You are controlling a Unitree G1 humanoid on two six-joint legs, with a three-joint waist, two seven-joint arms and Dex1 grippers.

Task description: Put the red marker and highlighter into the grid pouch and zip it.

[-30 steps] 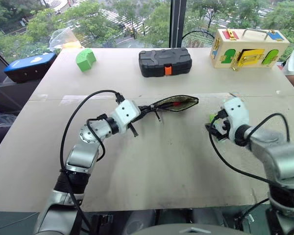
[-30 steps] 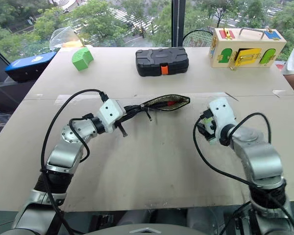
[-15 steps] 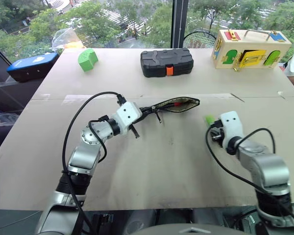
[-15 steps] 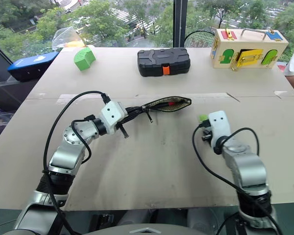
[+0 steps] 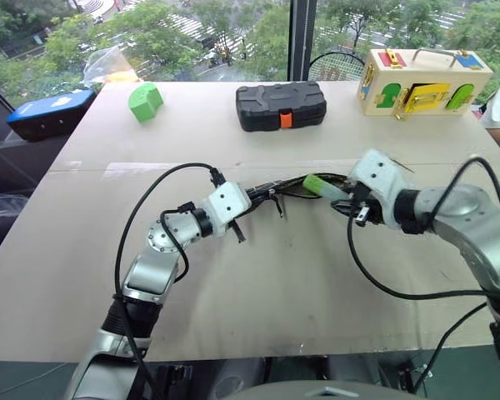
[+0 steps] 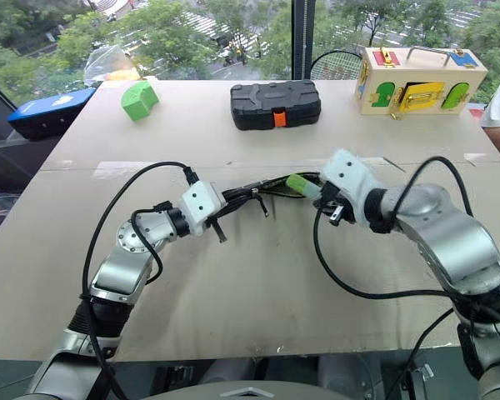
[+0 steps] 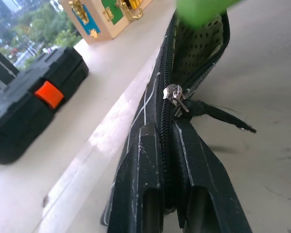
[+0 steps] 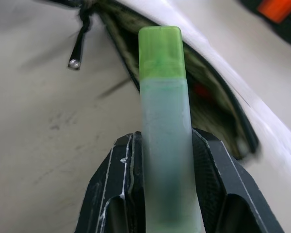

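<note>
Highlighter (image 8: 162,121): light, stiff, smooth-barrelled, clamped mid-body in right gripper (image 6: 321,200), cap at open mouth of grid pouch (image 5: 296,185). Pouch soft, floppy, pinched at left end by left gripper (image 5: 254,198).

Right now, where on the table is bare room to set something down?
The wide near part of the table, in front of both arms, is bare. So is the strip between the green block and the black case. It is crowded at the grid pouch, where both arms meet with the highlighter.
</note>
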